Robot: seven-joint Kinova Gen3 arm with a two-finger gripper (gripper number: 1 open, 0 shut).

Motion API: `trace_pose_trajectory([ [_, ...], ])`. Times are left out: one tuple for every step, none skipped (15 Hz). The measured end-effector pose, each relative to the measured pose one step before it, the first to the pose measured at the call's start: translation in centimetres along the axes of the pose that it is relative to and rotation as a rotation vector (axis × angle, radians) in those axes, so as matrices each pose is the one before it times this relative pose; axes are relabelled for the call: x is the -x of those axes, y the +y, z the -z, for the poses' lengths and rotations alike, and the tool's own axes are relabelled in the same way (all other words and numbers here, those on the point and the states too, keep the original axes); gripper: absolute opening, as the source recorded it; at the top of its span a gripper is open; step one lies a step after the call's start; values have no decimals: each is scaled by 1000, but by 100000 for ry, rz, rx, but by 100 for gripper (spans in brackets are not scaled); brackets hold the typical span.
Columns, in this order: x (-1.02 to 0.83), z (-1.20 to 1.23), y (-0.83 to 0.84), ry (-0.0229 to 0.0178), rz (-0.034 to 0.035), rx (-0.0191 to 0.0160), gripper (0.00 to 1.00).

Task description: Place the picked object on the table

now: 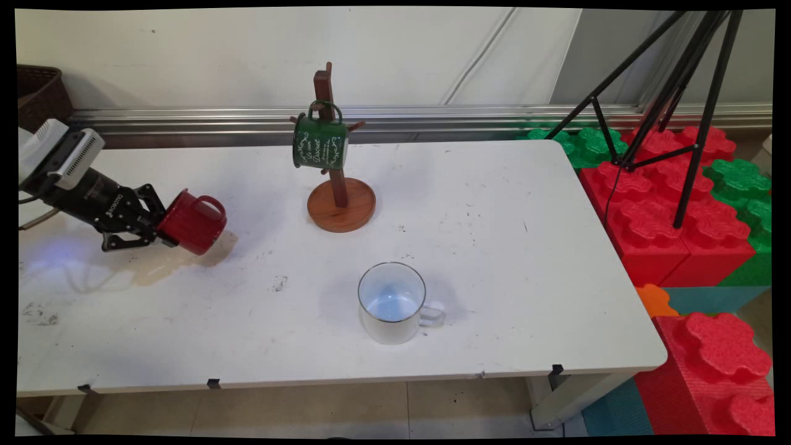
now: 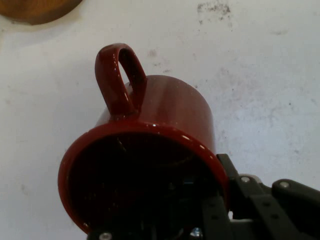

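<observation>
White enamel mug (image 1: pixel 392 302) is stood upright on the table (image 1: pixel 494 278), nearer the camera than the wooden mug stand (image 1: pixel 340 185) and slightly to its right, with the handle turned to the right. Red mug (image 1: pixel 191 221) is held tipped on its side to the left of the stand, its handle uppermost and its base pointed towards the stand. It is gripped at the rim by the fingers of the gripper (image 1: pixel 157 225), one finger being seen inside the mouth in the hand view (image 2: pixel 200 220); whether the mug touches the table cannot be told. Green mug (image 1: pixel 320 142) is hung by its handle from a peg of the stand, beyond both other mugs.
</observation>
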Motion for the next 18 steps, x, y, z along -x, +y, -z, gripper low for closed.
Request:
trace_pose_trajectory([
  [-82, -189, 14, -561, -455, -46, 0],
  [-76, -176, 14, -504, -434, -41, 0],
  [-61, -146, 15, -421, -377, 46, 0],
  [-49, -97, 4, -248, -275, -1, 0],
  [-71, -132, 7, -280, -364, 62, 0],
  [-90, -142, -6, -313, -425, 44, 0],
  [-81, -141, -2, -287, -422, 54, 0],
  [-49, -102, -32, -220, -282, 82, 0],
  [-59, -133, -33, -290, -402, 34, 0],
  [-30, -92, -18, -232, -219, 16, 0],
  [-30, -94, -30, -219, -224, 70, 0],
  [-27, -105, -19, -235, -244, 75, 0],
  [-20, -98, -14, -257, -206, 59, 0],
  [-3, -76, -3, -175, -105, 66, 0],
  [-8, -63, -11, -158, -104, 63, 0],
  [-9, -69, -28, -156, -90, 52, 0],
  [-1, -43, -6, -100, -53, 37, 0],
  [8, -58, 0, -141, -61, 64, 0],
])
